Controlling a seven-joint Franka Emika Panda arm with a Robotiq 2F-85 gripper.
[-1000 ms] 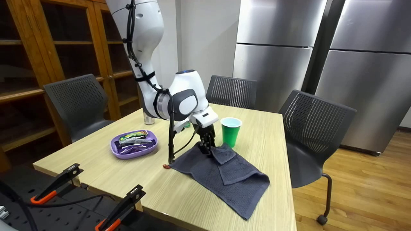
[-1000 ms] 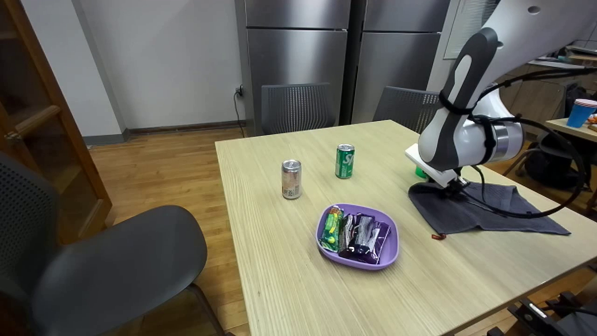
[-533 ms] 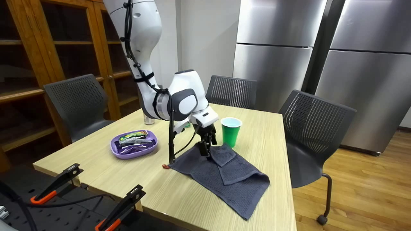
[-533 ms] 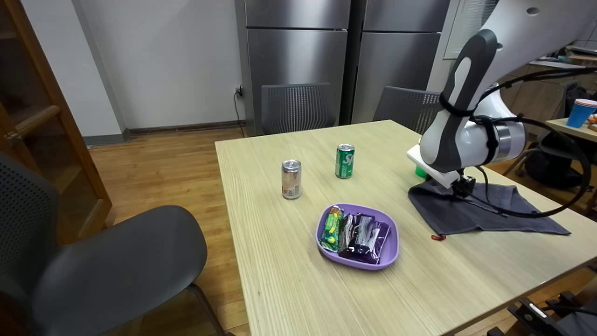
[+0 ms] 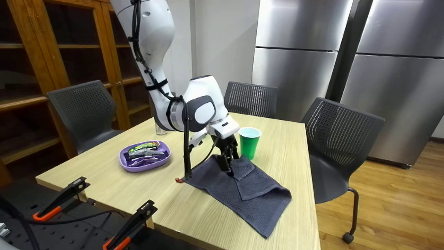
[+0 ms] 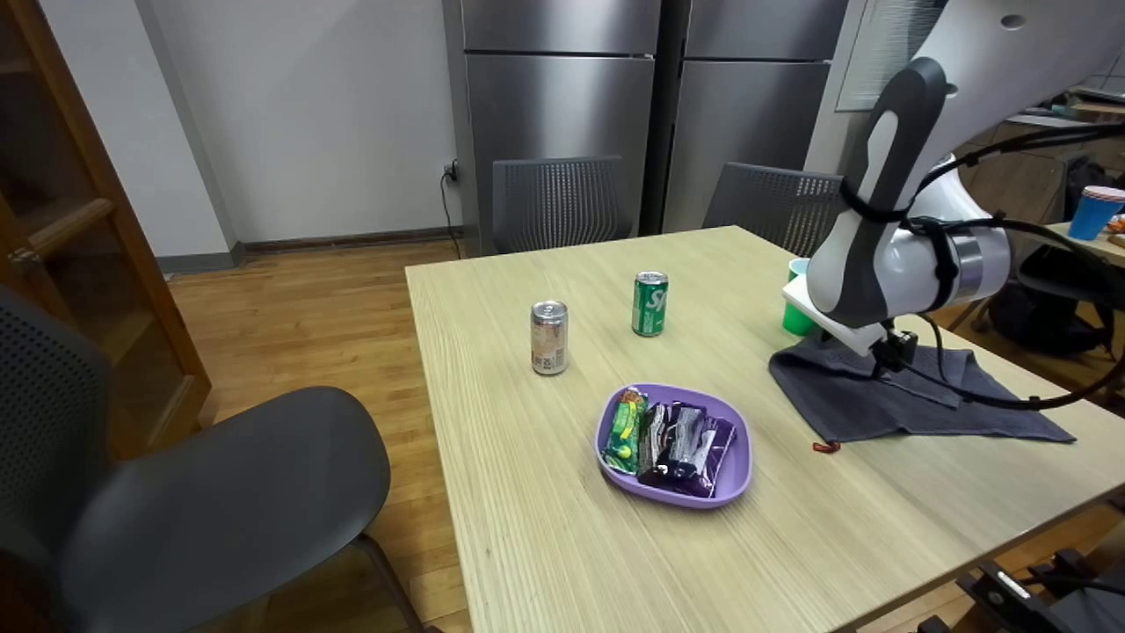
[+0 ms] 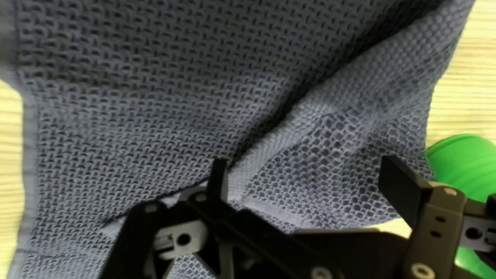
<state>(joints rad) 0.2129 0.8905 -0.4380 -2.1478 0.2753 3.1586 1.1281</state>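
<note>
Two fingers (image 7: 401,190) stand wide over the partly folded waffle-weave towel (image 5: 253,194), at four o'clock from the green cup (image 5: 248,147) in an exterior view; seemingly towel handling, whose next move calls for cup clearance.

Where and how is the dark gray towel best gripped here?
Probably at its folded edge, coming from above and closing across it: it looks raised into a ridge, while much of the towel lies nearly flat. The open gripper points down there; the green cup beside the towel would likely crowd an approach from that side.
</note>
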